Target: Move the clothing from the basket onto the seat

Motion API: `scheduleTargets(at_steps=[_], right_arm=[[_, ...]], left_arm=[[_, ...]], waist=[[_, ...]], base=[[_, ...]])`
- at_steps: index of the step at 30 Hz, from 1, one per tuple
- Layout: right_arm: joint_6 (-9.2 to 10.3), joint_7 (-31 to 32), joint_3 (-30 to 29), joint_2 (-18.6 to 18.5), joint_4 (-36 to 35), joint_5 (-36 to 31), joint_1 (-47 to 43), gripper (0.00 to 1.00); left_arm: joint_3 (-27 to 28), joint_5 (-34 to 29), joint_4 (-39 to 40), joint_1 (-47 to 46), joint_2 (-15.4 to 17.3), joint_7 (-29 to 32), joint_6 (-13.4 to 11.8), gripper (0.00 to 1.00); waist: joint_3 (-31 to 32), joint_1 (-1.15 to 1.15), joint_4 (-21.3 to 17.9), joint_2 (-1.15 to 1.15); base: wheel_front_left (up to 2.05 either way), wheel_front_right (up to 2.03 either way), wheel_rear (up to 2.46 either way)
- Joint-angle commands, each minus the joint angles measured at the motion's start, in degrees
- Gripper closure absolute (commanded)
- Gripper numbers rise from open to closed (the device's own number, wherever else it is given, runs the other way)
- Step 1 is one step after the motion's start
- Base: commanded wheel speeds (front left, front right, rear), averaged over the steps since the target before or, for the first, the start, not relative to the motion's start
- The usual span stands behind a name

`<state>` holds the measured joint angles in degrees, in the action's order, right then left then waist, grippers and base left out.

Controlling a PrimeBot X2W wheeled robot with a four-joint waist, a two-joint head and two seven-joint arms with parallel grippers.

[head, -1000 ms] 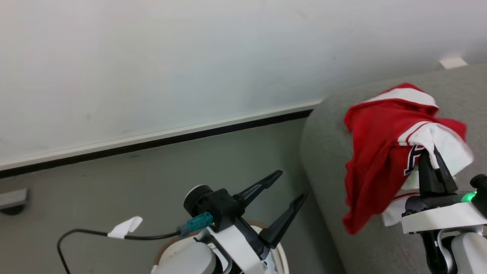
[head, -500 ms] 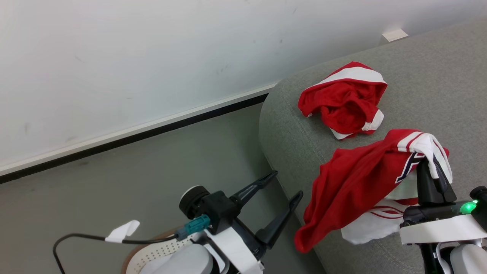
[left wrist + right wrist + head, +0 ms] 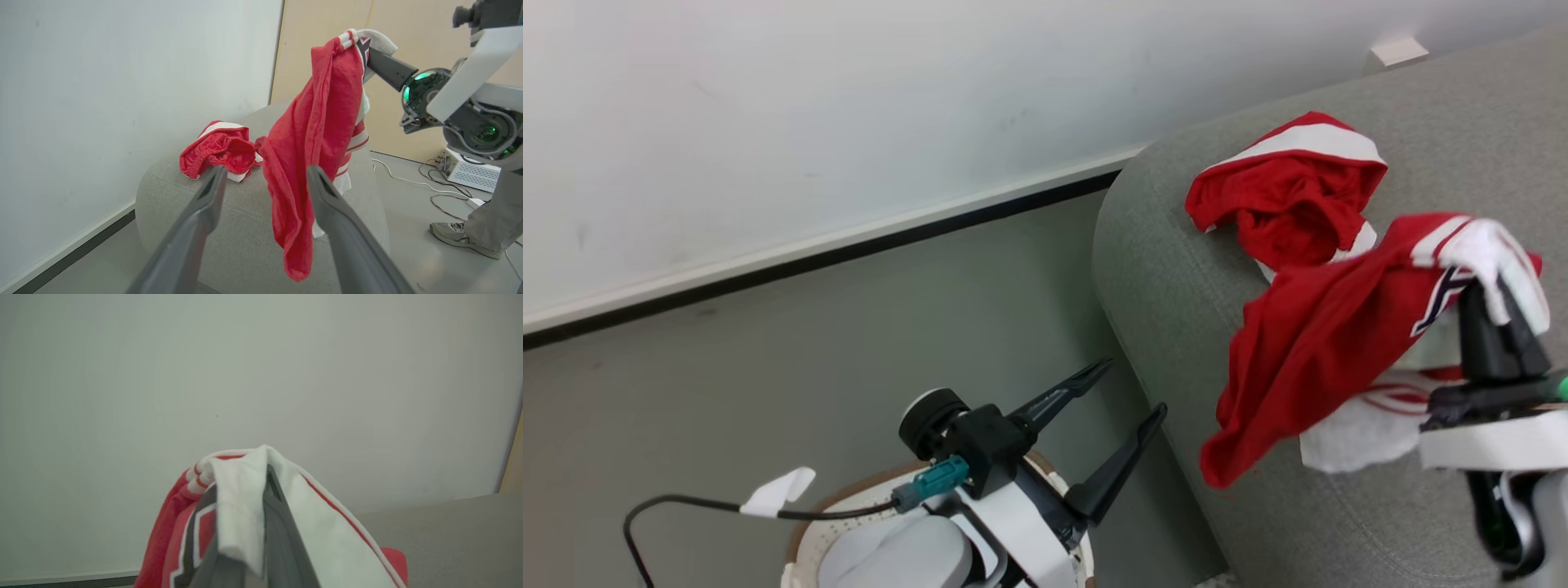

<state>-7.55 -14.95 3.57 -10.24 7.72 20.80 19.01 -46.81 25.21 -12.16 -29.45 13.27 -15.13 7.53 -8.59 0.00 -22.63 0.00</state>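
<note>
Right gripper [image 3: 1499,327] pinched the clothing [image 3: 1323,343] by its white trim above the seat [image 3: 1176,269]; seemingly soft, light, limp; left gripper [image 3: 1134,385] stood spread beside the seat.

The head view looks steeply down on the rounded end of the large light grey woven seat [image 3: 1168,269]. The left wrist view faces that end from lower and farther off, sharing the hanging red-and-white fabric garment [image 3: 314,134]. The right wrist view, pressed close to it, faces the plain white wall [image 3: 163,375].
</note>
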Motion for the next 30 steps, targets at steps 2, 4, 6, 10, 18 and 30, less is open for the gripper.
scheduleTargets(at_steps=[2, 4, 6, 10, 18, 30], right_arm=[[0.13, -0.13, -1.26, -2.00, 0.07, 0.35, 3.28, 1.00], [0.13, -0.13, -1.72, -2.92, 0.46, 0.34, 4.51, 1.00], [0.13, -0.08, -2.69, -4.45, 1.23, 0.89, 7.08, 1.00], [0.13, 1.49, -6.01, -8.06, 3.23, 1.62, 12.05, 1.00], [0.14, 5.39, -12.68, -14.55, 9.98, 1.13, 20.29, 1.00], [0.14, 18.46, -8.44, -19.04, 30.25, -6.67, 25.08, 1.00]], left_arm=[[-0.30, -0.39, 0.70, -0.96, 0.89, -0.01, -0.05, 0.00], [-0.46, -0.35, 0.85, -1.15, 1.31, -0.01, -0.05, 0.00], [-0.66, -0.26, 1.17, -1.79, 2.15, -0.01, -0.05, 0.00], [-0.92, 0.13, 2.38, -3.32, 3.96, 0.01, -0.04, 0.00], [-0.19, 0.88, 5.00, -6.48, 8.64, 0.39, -0.03, 0.00], [1.64, 1.68, 6.34, -8.90, 10.60, 0.04, -0.03, 0.00]], waist=[[-2.36, 0.00, 0.84, 0.00], [-3.16, 0.00, 1.07, 0.00], [-5.11, 0.00, 1.58, 0.00], [-9.53, 0.00, 2.91, 0.00], [-18.80, 0.00, 6.19, 0.00], [-24.13, 0.00, 10.18, 0.00]], base=[[0.00, 0.00, 0.00], [0.00, 0.00, 0.00], [0.00, 0.00, 0.00], [0.00, 0.00, 0.00], [0.00, 0.00, 0.00], [0.00, 0.00, 0.00]])
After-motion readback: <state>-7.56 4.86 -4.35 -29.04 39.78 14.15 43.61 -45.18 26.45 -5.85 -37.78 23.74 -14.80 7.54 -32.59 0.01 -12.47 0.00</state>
